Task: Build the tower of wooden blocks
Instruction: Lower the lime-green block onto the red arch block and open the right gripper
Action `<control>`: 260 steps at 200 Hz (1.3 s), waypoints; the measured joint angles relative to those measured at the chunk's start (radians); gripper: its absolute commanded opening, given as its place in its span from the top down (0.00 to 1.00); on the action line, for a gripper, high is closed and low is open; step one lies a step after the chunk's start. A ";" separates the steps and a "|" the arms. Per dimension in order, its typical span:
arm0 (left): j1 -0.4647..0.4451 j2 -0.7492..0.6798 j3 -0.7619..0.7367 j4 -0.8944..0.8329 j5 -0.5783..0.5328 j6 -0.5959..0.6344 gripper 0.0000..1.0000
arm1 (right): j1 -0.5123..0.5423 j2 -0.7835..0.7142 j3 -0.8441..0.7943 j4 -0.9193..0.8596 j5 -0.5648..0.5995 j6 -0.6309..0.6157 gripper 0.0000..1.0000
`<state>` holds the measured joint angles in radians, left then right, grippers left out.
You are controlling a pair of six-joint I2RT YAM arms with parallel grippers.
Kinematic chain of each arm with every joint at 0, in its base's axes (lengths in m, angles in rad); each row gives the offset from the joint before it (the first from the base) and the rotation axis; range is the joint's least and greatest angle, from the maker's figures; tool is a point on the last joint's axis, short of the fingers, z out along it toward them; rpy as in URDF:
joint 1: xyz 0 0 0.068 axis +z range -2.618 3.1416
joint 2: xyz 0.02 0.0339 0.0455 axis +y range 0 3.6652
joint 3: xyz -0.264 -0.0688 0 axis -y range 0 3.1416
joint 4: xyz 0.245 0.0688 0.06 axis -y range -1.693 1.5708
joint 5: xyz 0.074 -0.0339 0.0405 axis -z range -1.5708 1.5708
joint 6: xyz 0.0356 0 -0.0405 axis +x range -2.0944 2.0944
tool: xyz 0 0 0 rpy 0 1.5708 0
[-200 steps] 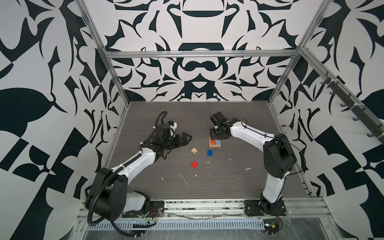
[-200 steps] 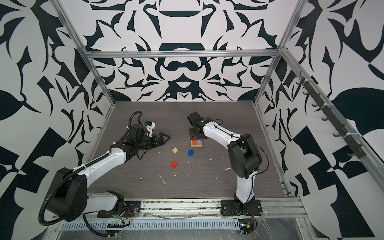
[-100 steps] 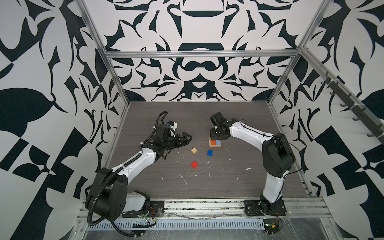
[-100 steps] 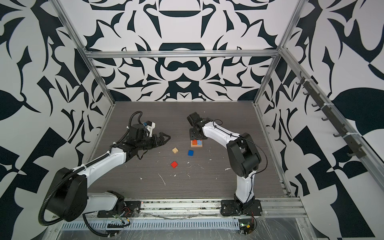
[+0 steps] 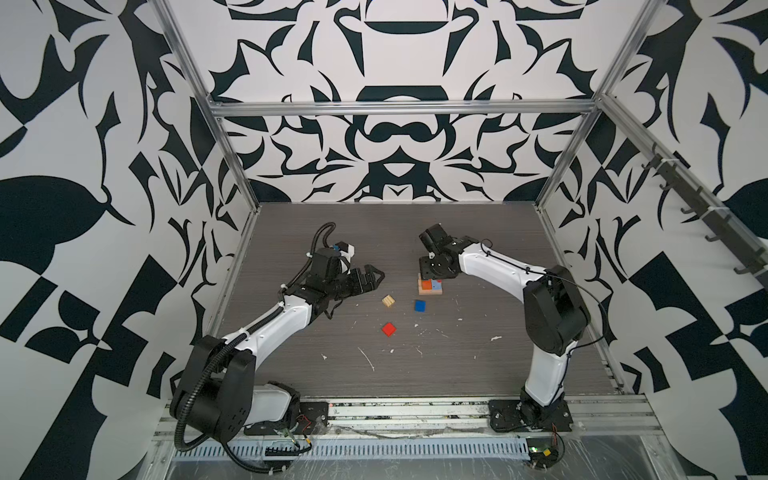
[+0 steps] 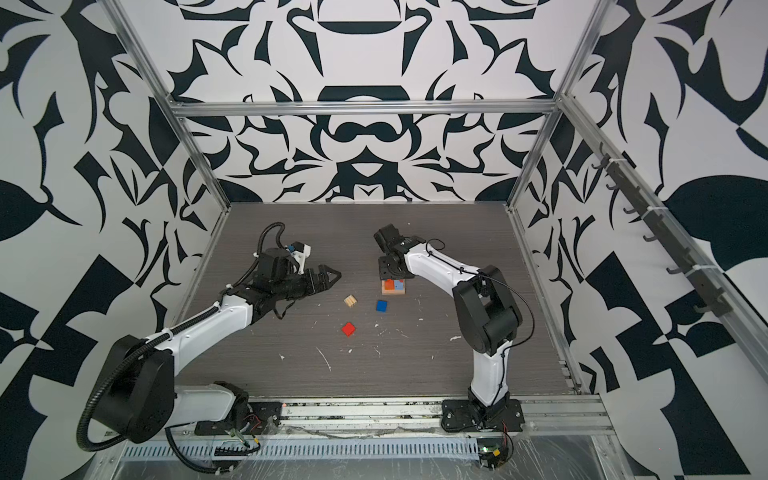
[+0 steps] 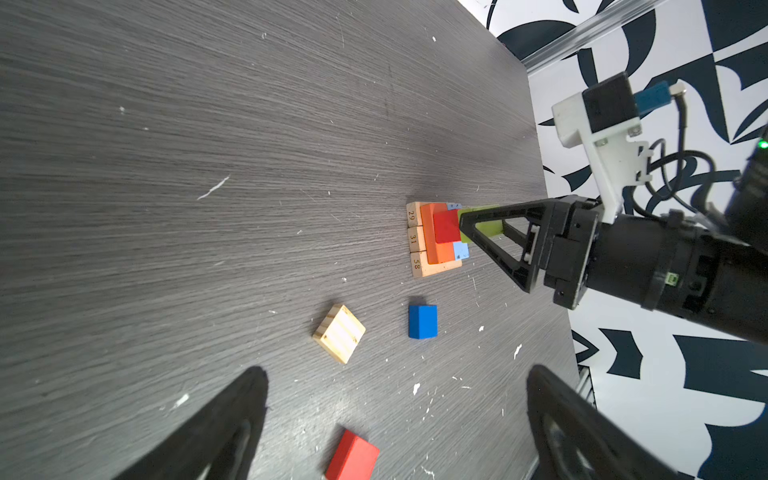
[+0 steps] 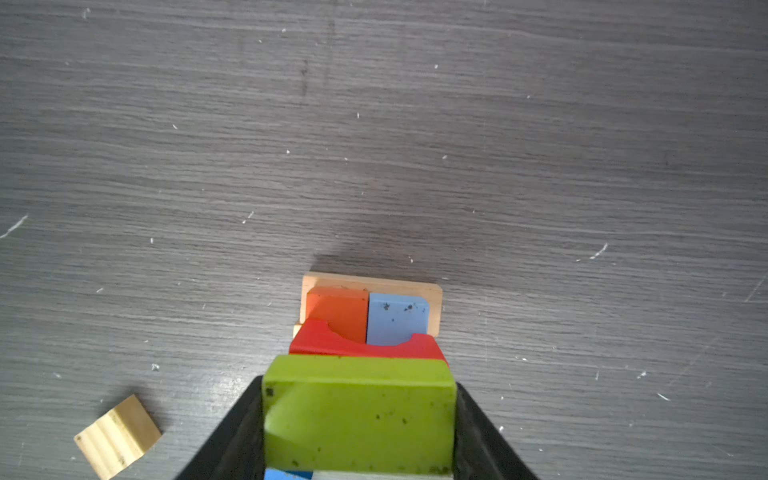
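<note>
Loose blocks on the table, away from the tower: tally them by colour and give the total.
tan block: 1
blue block: 1
red block: 1
Total: 3

Left claw (image 5: 379, 276) is wide open, arm stretched low; right claw (image 5: 428, 277) points straight down, pinching a green block (image 8: 359, 411).

Top views: right gripper (image 5: 429, 277) covers the wood block tower's (image 5: 428, 289) far side. Right wrist: lime green block (image 8: 359, 411) sits just inside frame. Left wrist: left gripper (image 7: 397, 370) fingers (image 7: 232, 428) cropped.
</note>
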<state>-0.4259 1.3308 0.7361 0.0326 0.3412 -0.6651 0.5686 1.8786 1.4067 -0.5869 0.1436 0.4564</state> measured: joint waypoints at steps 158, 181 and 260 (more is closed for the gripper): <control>-0.001 0.000 0.000 0.000 0.000 0.000 0.00 | -0.003 0.000 -0.001 0.000 -0.001 0.011 0.29; -0.001 0.000 0.000 0.000 0.000 0.000 0.00 | -0.003 0.000 -0.001 0.000 -0.001 0.011 0.25; -0.001 0.000 0.000 -0.003 0.000 0.001 0.01 | -0.003 -0.007 -0.001 -0.015 -0.018 -0.049 0.05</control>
<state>-0.4271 1.3308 0.7361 0.0296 0.3408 -0.6643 0.5659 1.8717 1.4059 -0.6022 0.1253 0.4076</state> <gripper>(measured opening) 0.994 0.939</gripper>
